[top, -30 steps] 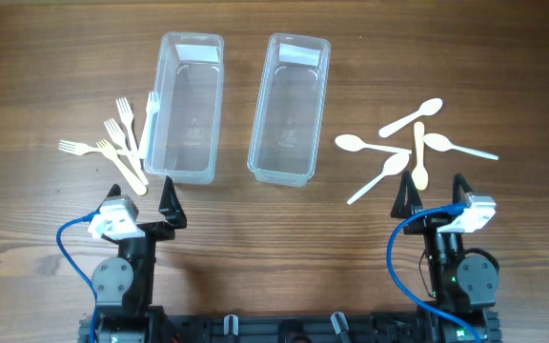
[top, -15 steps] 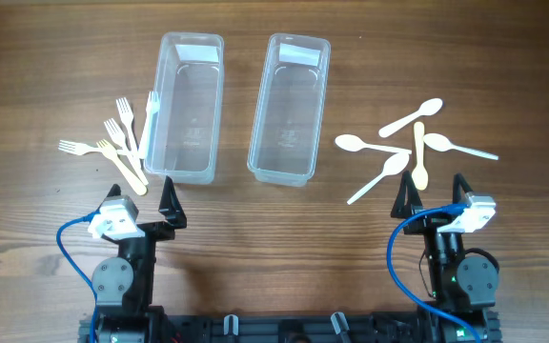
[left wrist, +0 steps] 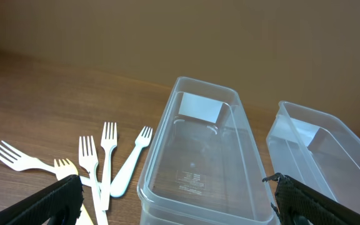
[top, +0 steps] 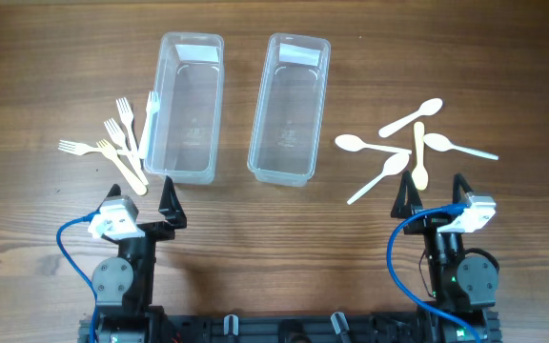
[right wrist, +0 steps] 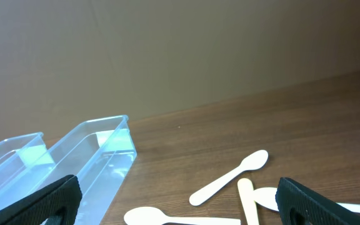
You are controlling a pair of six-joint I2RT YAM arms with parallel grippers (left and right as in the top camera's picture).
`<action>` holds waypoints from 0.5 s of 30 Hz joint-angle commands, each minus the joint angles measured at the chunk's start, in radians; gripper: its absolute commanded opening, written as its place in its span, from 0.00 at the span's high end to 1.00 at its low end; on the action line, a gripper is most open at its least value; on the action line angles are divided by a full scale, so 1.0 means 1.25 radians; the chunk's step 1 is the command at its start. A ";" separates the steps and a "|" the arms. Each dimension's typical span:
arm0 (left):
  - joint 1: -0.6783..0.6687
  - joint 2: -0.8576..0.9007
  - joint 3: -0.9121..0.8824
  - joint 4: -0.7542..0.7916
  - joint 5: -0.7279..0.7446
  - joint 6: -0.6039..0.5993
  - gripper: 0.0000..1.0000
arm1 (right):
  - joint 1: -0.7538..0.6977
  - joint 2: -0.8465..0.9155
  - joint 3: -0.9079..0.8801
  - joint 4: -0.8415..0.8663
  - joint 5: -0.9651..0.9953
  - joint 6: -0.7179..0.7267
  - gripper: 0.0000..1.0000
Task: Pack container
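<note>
Left tool (top: pixel 142 191) and right tool (top: pixel 433 189) stand wide open and empty, each facing its own pile, forks (left wrist: pixel 125 177) or spoons (top: pixel 419 176), probably sorted for the containers (top: pixel 191 105)

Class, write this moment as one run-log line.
left pincer: open, empty | right pincer: open, empty | containers: both empty | forks: left of containers | spoons: right of containers

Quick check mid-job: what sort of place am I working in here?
Most likely a staged robot test bench rather than a real kitchen: a wooden table, a plain brown backdrop, and two empty clear containers with disposable forks and spoons laid out in separate groups.
</note>
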 commanded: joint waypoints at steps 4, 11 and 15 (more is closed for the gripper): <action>0.004 0.000 -0.007 0.006 -0.008 -0.013 0.00 | 0.002 -0.006 -0.002 0.005 0.013 0.012 0.00; 0.004 0.000 -0.007 0.010 -0.050 -0.013 0.00 | 0.002 -0.006 -0.002 0.005 0.013 0.012 0.00; 0.004 0.000 -0.007 0.011 -0.050 -0.013 0.00 | 0.002 -0.006 -0.002 0.005 0.013 0.012 0.00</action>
